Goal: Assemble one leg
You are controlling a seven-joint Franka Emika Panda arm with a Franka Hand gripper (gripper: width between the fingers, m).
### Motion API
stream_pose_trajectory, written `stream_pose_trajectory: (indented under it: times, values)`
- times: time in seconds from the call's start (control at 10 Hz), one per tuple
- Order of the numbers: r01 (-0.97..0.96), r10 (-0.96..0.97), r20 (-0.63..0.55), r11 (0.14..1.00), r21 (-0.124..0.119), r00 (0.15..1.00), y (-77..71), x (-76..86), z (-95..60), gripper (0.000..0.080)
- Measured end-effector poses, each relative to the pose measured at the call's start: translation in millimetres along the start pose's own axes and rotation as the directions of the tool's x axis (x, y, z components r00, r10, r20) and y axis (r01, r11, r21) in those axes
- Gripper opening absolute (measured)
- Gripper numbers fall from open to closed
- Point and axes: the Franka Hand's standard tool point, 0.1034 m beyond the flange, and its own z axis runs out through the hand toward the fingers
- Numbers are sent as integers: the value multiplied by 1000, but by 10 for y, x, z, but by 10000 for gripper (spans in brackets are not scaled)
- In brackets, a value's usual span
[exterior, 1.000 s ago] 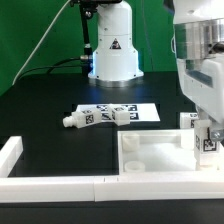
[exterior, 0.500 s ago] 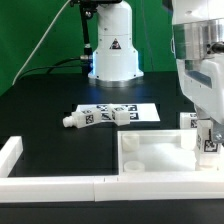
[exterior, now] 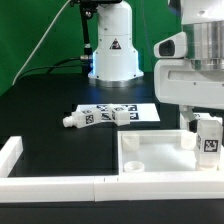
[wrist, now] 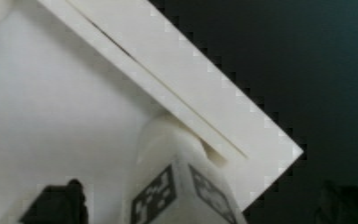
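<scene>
From my remote seat I see a black table [exterior: 45, 110] backed by a green curtain [exterior: 35, 30], with a white fence [exterior: 50, 186] along the near edge. Going from the exterior view's left: a loose leg [exterior: 78, 119] lies by the marker board [exterior: 125, 110], another leg [exterior: 122, 116] resting on that board. Behind them stands the robot base [exterior: 112, 45]. Further right sits the white tabletop [exterior: 155, 152], and at its right corner a tagged leg [exterior: 209, 137] stands upright, released by the gripper. The wrist view shows that leg [wrist: 172, 190] between the dark fingertips [wrist: 55, 200], wide open, over the tabletop's corner.
</scene>
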Motion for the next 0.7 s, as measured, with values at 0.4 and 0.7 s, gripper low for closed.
stream_pose_trajectory:
  times: [0.4, 0.7]
  values:
    - [528, -528, 18, 847, -56, 849, 17, 129, 16, 649]
    - [502, -502, 17, 863, -63, 865, 1, 154, 17, 619]
